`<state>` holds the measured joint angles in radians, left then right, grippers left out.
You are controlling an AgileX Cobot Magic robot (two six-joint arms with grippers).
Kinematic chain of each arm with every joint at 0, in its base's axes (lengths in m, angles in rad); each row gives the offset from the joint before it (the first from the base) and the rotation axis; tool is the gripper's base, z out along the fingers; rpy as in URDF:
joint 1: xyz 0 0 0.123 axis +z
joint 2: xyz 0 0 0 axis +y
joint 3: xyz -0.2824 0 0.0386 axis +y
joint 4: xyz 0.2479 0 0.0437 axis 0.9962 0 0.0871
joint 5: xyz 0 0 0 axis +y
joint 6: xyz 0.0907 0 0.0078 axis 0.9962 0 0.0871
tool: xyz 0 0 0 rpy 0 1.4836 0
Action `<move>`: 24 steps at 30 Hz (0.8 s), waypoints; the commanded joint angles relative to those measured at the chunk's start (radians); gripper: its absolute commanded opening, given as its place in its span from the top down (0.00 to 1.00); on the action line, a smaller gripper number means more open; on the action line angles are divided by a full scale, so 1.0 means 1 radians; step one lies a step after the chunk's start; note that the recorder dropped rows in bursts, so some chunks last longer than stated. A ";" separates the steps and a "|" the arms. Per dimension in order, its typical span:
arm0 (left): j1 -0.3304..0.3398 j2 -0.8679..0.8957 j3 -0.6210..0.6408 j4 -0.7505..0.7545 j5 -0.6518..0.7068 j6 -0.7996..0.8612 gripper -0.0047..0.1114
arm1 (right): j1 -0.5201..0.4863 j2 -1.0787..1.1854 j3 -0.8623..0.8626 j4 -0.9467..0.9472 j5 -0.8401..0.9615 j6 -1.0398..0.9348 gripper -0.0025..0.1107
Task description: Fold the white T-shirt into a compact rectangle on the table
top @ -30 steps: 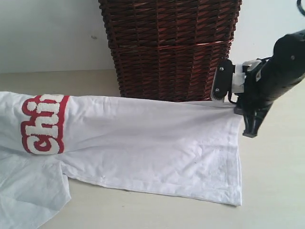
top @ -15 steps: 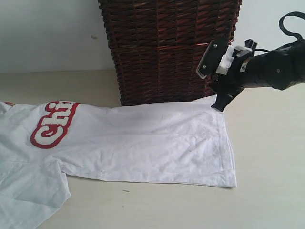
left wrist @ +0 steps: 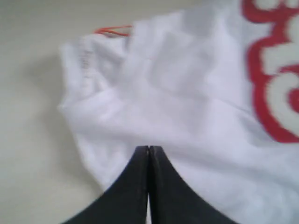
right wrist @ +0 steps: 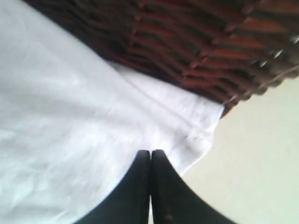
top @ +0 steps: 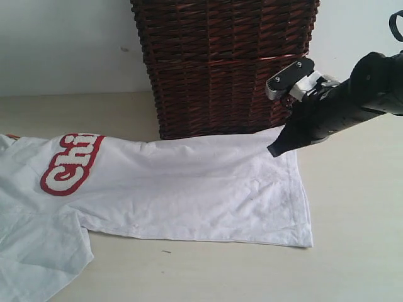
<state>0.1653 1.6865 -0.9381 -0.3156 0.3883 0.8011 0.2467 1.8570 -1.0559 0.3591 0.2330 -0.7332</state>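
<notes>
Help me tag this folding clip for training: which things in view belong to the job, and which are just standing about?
Part of the job: white T-shirt, table, left hand, right hand, both shut.
Just standing about: dark wicker basket, pale wall.

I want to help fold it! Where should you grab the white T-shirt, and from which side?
Probably the near hem corner: the white T-shirt lies flat and its hem runs straight along bare table. Come from that open side, since the wicker basket crowds the far corner.
</notes>
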 commanded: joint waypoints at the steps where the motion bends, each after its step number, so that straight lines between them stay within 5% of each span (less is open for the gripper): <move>1: -0.088 -0.012 -0.050 -0.030 0.279 -0.010 0.96 | -0.005 0.002 0.002 0.007 0.130 0.056 0.98; 14: -0.127 -0.012 -0.034 -0.034 0.346 -0.015 0.96 | -0.005 0.148 0.002 0.009 0.186 0.118 0.98; 24: -0.129 -0.047 -0.033 -0.032 0.503 -0.020 0.96 | -0.005 0.164 0.002 -0.112 0.468 0.222 0.98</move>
<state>0.0433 1.6717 -0.9744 -0.3405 0.8376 0.7947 0.2447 2.0005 -1.0731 0.3133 0.5426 -0.5615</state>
